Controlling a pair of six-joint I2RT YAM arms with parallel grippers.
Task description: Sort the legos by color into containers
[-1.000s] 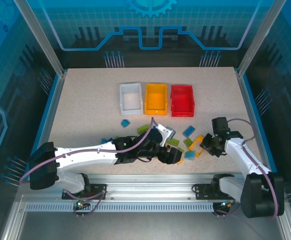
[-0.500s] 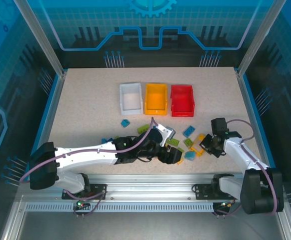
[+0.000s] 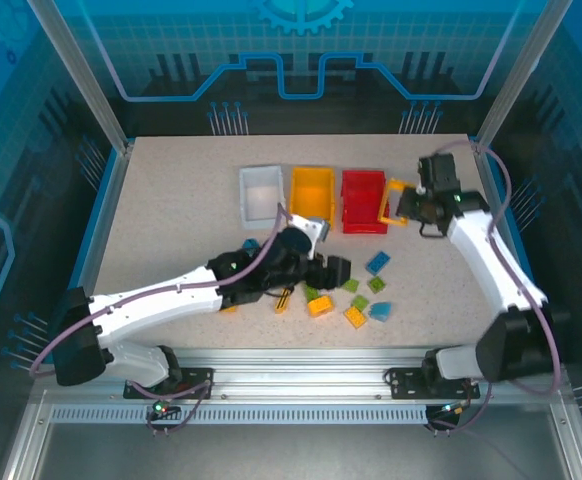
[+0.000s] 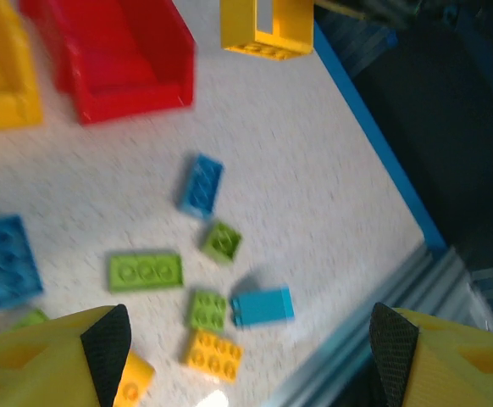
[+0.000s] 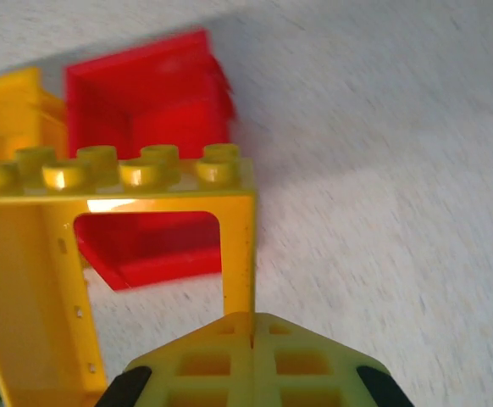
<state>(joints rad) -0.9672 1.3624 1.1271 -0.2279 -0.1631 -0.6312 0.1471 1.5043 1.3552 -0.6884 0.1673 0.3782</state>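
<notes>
- Legos [image 3: 360, 301] lie loose on the table [image 3: 171, 200] in front of the bins: blue, green and yellow-orange studded bricks, near one another and mostly apart.
- One yellow frame brick [image 5: 170, 195], an open rectangle with a row of studs along one bar, hangs raised just beside the red bin's [image 3: 364, 228] right wall.
- Clamped on that frame's edge, the right gripper [image 3: 408, 208] looks headed for the red bin, just to the left.
- White bin [image 3: 261, 170] sits leftmost, touching nothing loose.
- Over the scattered bricks the left gripper [image 3: 336, 270] hovers with fingers [image 4: 102, 339] spread wide and empty, likely lining up another brick.
</notes>
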